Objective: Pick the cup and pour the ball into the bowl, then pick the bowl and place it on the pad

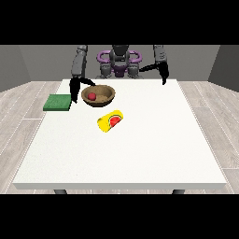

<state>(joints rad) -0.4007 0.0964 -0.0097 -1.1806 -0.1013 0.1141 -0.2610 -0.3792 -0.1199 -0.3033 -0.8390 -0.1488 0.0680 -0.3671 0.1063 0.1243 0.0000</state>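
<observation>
A brown wooden bowl (98, 95) is sitting on the white table (140, 154) toward its far left part, and a small red ball (92, 96) is lying inside the bowl, left of its middle. Just near and a little right of the bowl, a yellow cup (110, 120) is lying on its side on the tabletop, tilted so that one end points toward the far right; a red patch is showing on it. The cup is lying apart from the bowl, with a narrow strip of table between them.

A green pad (58, 102) is lying flat at the table's left edge, just left of the bowl.

The hand at the view's left (74, 90) is hanging down between the pad and the bowl, its dark fingers pointing downward beside the pad's right edge, while a thumb-like part is reaching right toward the bowl's left rim. Whether it is gripping the rim or only touching it cannot be told.

The hand at the view's right (162, 73) is hovering over the far right part of the table, well apart from the bowl, cup and pad. It is holding nothing, and its fingers are pointing downward, looking relaxed.
</observation>
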